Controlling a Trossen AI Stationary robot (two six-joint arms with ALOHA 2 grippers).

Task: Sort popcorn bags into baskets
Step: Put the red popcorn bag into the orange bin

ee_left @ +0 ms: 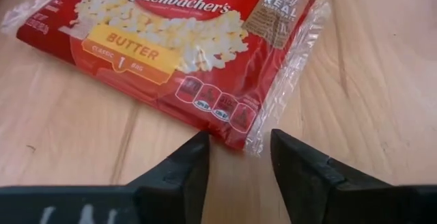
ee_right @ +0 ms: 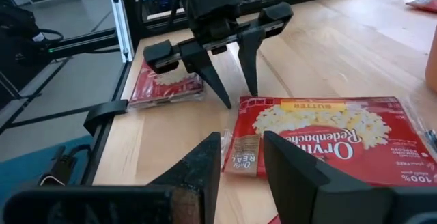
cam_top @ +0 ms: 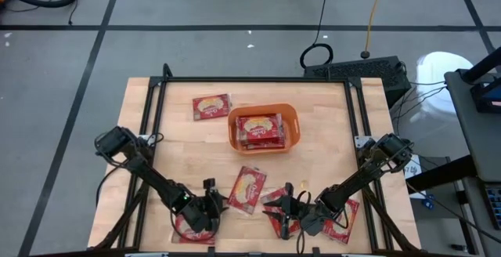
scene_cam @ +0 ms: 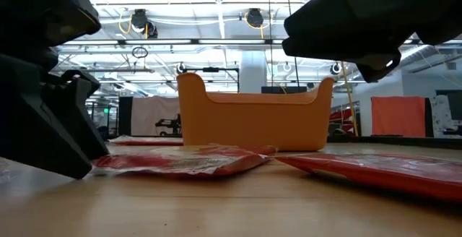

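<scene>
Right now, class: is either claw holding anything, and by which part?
Nothing is held. The left claw stands open at a popcorn bag edge; the right claw is open too.

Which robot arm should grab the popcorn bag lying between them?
Probably the left. The left gripper has its open jaws pointing down right at the edge of the popcorn bag. The right gripper is close too, but seems to stop just short of it.
</scene>
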